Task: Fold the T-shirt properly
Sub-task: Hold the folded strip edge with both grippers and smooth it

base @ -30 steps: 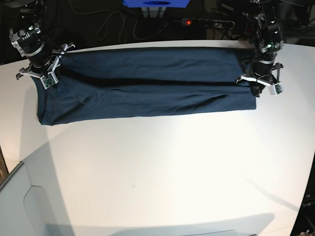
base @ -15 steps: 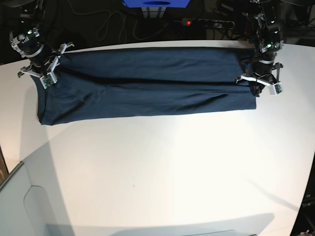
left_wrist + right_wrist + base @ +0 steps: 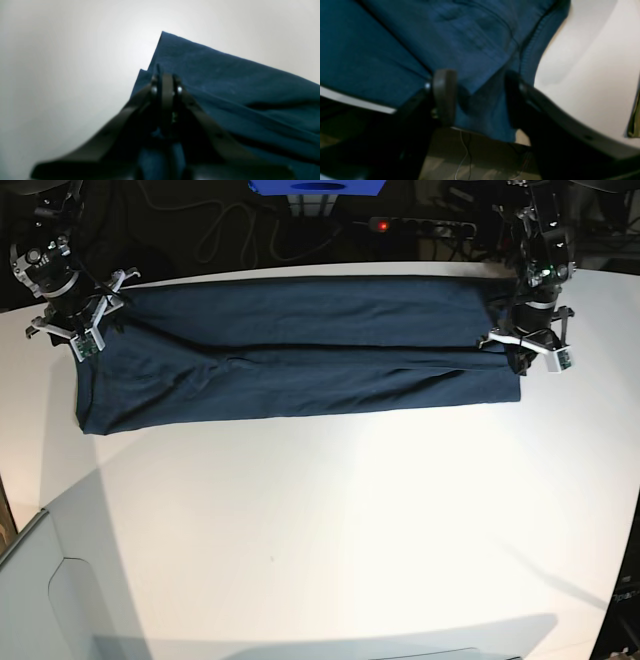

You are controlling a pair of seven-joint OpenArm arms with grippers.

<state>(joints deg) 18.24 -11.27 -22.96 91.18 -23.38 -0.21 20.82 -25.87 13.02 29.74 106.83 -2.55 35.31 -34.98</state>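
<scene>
Across the far half of the white table [image 3: 320,530] the T-shirt [image 3: 300,360] lies folded into a long navy band, wrinkled along its middle. At its left end in the base view the right gripper [image 3: 78,330] stands over the cloth's upper corner; only the right wrist camera shows its fingers [image 3: 444,96] spread apart, a ribbed hem edge loose between them, with the table's rim and floor cables below. At the band's other end the left gripper [image 3: 525,348] sits on the corner; its wrist camera shows the jaws pressed together on a pinch of fabric beside two stacked corners.
</scene>
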